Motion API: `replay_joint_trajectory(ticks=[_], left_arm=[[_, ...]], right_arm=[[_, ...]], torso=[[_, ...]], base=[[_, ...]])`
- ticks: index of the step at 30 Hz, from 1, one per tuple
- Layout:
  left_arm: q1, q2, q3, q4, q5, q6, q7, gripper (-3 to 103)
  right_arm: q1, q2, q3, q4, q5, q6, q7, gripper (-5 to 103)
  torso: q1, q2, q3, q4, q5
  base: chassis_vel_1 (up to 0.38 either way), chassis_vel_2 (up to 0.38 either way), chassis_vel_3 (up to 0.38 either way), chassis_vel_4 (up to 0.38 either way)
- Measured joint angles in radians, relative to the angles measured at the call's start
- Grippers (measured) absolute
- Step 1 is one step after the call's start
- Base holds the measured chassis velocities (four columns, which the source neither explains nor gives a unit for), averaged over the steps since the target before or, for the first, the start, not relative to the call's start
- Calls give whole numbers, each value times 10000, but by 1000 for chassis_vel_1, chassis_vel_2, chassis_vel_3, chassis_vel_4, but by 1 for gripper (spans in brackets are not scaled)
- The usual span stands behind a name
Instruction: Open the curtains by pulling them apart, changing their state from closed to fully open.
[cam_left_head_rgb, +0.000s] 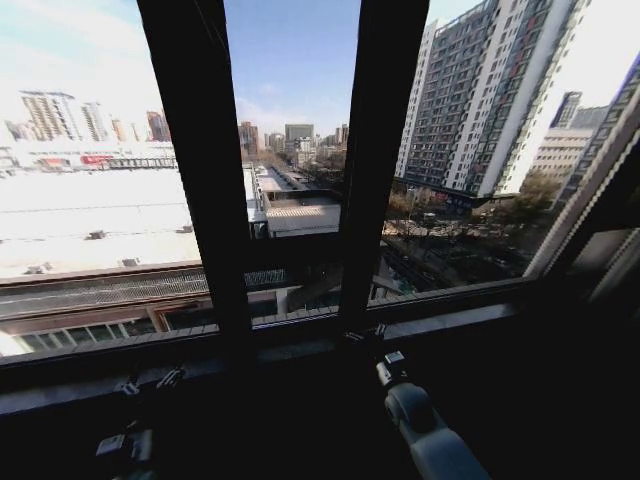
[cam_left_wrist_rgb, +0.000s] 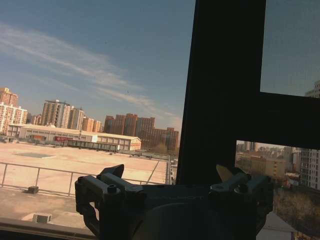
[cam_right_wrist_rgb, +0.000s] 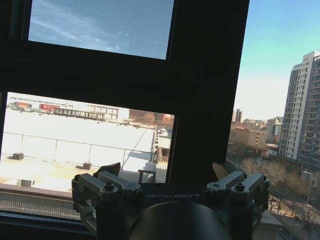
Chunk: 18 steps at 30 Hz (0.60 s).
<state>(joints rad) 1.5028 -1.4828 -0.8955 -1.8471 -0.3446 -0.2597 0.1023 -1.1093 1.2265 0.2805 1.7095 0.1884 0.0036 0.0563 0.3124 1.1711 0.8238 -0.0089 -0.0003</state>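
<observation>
A curtain's folds show at the far right edge; bare glass and dark window frame bars (cam_left_head_rgb: 200, 170) stand before me, with the city outside. My left gripper (cam_left_head_rgb: 148, 382) is low at the left, just below the window sill (cam_left_head_rgb: 450, 320). In the left wrist view the left gripper (cam_left_wrist_rgb: 170, 172) is open, its fingers (cam_left_wrist_rgb: 112, 172) spread wide with nothing between them, facing a dark upright bar (cam_left_wrist_rgb: 220, 90). My right gripper (cam_left_head_rgb: 375, 345) is held near the sill at the foot of the right bar (cam_left_head_rgb: 380, 170). The right wrist view shows the right gripper (cam_right_wrist_rgb: 167, 170) open and holding nothing.
The dark sill runs across the whole width in front of me. A slanted frame edge (cam_left_head_rgb: 590, 200) closes the window at the far right. A horizontal crossbar (cam_right_wrist_rgb: 100, 70) spans the pane ahead of the right gripper.
</observation>
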Motion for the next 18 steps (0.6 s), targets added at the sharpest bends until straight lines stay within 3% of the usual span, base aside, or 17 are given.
replay_joint_trajectory(ticks=[18], left_arm=[[0, 0, 0, 0, 0, 1, 0, 100]], right_arm=[[0, 0, 0, 0, 0, 0, 0, 100]], torso=[[-1, 0, 0, 0, 4]], base=[[-346, -344, 353, 348]])
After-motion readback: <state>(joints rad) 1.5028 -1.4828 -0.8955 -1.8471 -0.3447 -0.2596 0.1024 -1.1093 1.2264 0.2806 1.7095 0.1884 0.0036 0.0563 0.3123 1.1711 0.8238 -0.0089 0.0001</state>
